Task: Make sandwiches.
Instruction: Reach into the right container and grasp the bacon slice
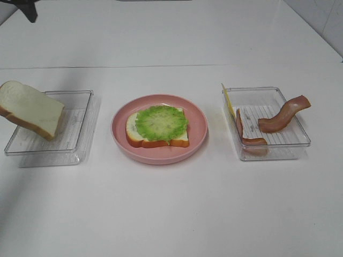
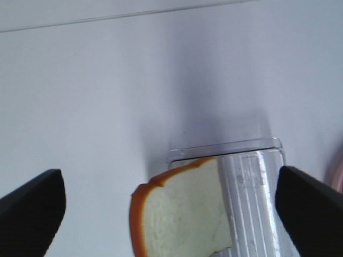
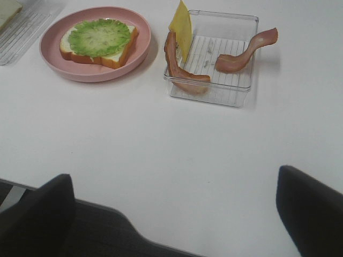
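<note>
The sandwich is one brown-crusted bread slice [image 1: 132, 136] topped with green lettuce [image 1: 161, 122] on the pink plate [image 1: 199, 128]; it also shows in the right wrist view [image 3: 99, 37]. A second bread slice [image 1: 29, 110] leans tilted on the left clear tray's [image 1: 75, 115] rim. The right tray [image 1: 289, 142] holds a yellow cheese square [image 1: 229, 101] standing against its wall and two bacon strips [image 1: 284, 113] [image 1: 247, 135]. My left gripper [image 2: 171, 179] is open above the tilted slice [image 2: 185, 214], apart from it. My right gripper [image 3: 174, 184] is open and empty near the table's front edge.
One bacon strip hangs over the right tray's right rim. The white table [image 1: 171, 209] runs wide in front of the plate. A dark piece of hardware [image 1: 27, 8] shows at the top left corner. Only the left gripper shows in the exterior view.
</note>
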Motion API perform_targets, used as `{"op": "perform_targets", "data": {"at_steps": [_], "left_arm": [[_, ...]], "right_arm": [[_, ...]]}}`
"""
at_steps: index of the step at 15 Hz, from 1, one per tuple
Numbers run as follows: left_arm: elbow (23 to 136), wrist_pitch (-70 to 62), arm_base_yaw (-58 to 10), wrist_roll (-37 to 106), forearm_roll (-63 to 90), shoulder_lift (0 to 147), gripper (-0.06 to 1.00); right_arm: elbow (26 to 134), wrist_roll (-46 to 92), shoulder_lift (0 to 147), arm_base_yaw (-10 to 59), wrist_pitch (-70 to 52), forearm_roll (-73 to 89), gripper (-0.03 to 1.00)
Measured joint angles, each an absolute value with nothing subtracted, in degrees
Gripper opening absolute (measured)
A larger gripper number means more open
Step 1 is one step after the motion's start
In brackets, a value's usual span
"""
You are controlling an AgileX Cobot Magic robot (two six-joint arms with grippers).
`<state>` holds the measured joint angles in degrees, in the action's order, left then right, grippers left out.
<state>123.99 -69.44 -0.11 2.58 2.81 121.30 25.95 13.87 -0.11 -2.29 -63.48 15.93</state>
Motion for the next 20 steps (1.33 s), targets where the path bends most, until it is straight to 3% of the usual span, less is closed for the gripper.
{"op": "perform_targets", "data": {"at_steps": [1,4,6,10,13,14,20], "left_arm": [[123.07,-69.44,2.98,3.27,3.84,118.54,0.98],[113.45,-69.39,3.67,4.76,4.13,110.12,0.97],[100.78,-69.39,3.67,5.21,4.47,100.55,0.94],[73.57,-68.98,3.67,5.33,4.3,73.51,0.93],[59.3,-68.75,3.67,5.33,3.15,54.95,0.92],[49.79,-68.58,3.67,5.33,1.78,40.28,0.92],[34.78,-68.24,3.67,5.33,0.52,10.66,0.92]], "right_arm": [[25.95,13.87,-0.11,-2.29,-63.48,15.87,0.98],[25.95,13.87,-0.11,-2.29,-63.48,15.93,0.98],[25.95,13.87,-0.11,-2.29,-63.48,15.93,0.98],[25.95,13.87,-0.11,-2.29,-63.48,15.99,0.98],[25.95,13.87,-0.11,-2.29,-63.48,15.99,0.98],[25.95,13.87,-0.11,-2.29,-63.48,15.99,0.98],[25.95,13.87,-0.11,-2.29,-63.48,15.99,0.98]]}}
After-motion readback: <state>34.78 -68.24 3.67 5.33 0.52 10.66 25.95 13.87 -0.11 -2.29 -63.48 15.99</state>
